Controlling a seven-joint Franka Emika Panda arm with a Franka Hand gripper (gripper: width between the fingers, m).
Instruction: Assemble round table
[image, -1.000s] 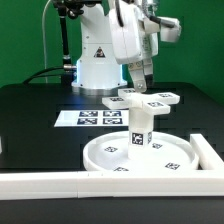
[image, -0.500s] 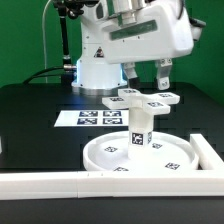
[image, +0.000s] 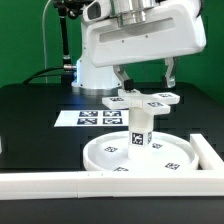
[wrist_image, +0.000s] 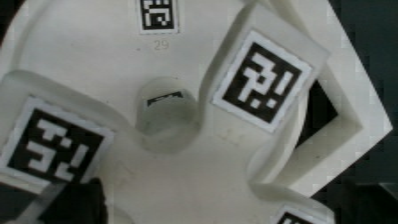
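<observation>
The white plastic cross-shaped piece sat atop the short white cylinder post, which stood upright in the large rimmed white round disc. My gripper hung spread open around the cross, fingers at nine and three o'clock. I judged squeezing centred and turning squarely mattered most.

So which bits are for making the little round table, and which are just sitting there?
For the table:
- big white plastic round disc with a rim
- short white cylinder post, standing upright on the disc
- flat white cross-shaped piece, on top of the post
- the robot's gripper, open above the cross

Just sitting there:
- flat printed marker board
- long white border bars
- black table
</observation>
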